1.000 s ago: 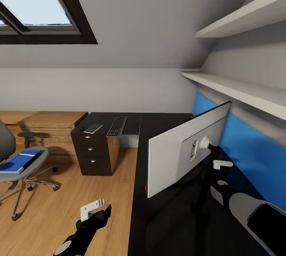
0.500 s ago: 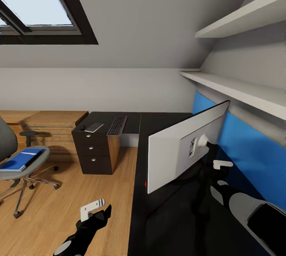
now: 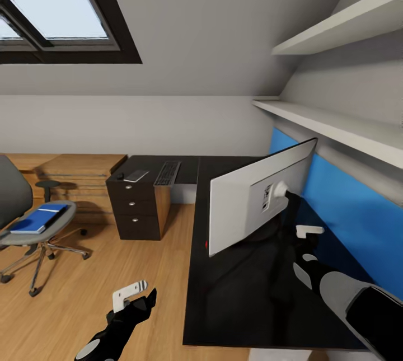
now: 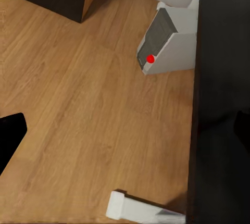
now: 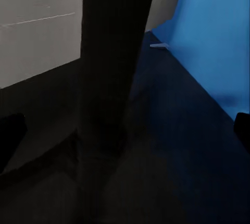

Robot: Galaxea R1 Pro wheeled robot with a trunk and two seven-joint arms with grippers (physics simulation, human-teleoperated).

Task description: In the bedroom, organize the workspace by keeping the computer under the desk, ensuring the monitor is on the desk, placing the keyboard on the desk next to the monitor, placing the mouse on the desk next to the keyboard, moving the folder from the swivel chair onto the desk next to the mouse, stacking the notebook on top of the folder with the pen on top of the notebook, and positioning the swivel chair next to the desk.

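Fingers on our left gripper (image 3: 133, 294) sit spread and empty over bare wood floor (image 3: 84, 288), beside the desk's (image 3: 235, 305) left edge. At far left the swivel chair (image 3: 25, 221) carries the blue folder (image 3: 38, 219), with open floor between it and the desk. On the desk's far wing lie the mouse (image 3: 120, 175), notebook (image 3: 136, 176) and keyboard (image 3: 167, 173). Under the desk stands the computer (image 4: 167, 44). Our right gripper (image 3: 299, 238) reaches behind the monitor (image 3: 254, 198), near the blue wall panel (image 3: 347, 204); we cannot tell its grip.
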